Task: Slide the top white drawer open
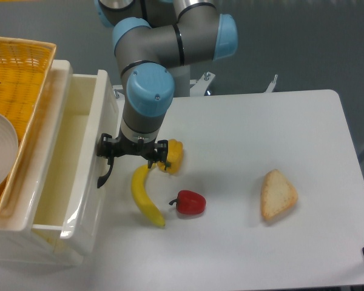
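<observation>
Pulling top white drawer (79,176) handle, claw (107,159)

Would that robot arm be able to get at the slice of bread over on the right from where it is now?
Probably yes. The pale wedge-shaped bread slice lies alone on the bare white table, nothing over or around it. But the tool is at the top white drawer's black handle, so it must leave that first.

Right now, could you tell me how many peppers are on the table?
2. The yellow pepper lies beside the gripper, partly hidden by it; the red pepper lies nearer the camera, right of the banana. No others show.
</observation>
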You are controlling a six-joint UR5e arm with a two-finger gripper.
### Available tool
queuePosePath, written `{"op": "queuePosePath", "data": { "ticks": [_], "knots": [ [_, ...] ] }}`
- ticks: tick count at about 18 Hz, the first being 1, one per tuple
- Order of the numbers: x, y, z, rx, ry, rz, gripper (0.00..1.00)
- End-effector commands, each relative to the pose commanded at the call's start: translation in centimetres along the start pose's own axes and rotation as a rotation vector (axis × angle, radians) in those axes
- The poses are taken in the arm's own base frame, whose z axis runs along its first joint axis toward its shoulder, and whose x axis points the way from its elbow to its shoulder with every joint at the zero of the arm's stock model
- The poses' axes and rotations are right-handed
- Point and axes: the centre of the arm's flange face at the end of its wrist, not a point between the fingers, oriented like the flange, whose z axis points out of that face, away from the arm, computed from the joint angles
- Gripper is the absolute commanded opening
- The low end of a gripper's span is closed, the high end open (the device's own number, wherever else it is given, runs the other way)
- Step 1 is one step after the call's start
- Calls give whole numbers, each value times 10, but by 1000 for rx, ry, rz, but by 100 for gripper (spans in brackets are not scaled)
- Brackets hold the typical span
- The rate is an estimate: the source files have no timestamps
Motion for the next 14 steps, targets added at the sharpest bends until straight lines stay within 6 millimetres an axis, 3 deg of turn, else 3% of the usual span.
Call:
{"op": "queuePosePath", "data": {
  "ticks": [14],
  "knots": [
    [-27, 3, -5, -17, -6, -6, 100]
  ]
}}
